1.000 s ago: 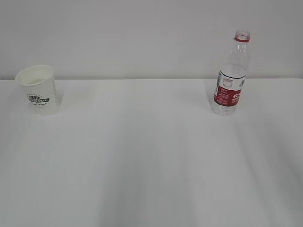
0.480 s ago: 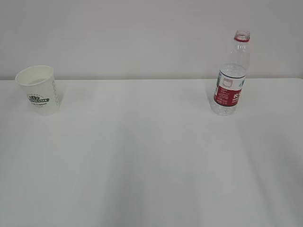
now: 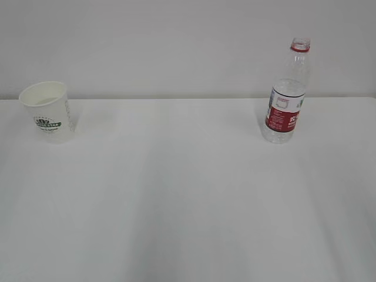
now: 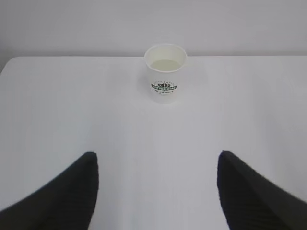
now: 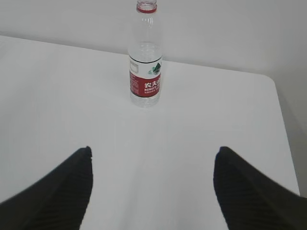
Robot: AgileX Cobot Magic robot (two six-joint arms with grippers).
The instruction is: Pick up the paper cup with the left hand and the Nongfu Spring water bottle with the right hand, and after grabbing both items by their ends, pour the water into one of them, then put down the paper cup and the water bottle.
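Observation:
The white paper cup with a dark round logo stands upright at the table's back left; in the left wrist view the paper cup holds faintly yellowish water. The Nongfu Spring water bottle, clear, uncapped, with a red-and-white label, stands upright at the back right, and appears again as the bottle in the right wrist view. My left gripper is open, well short of the cup. My right gripper is open, well short of the bottle. Neither gripper shows in the exterior view.
A white table runs back to a plain white wall. Its rounded far left corner and its far right corner show in the wrist views.

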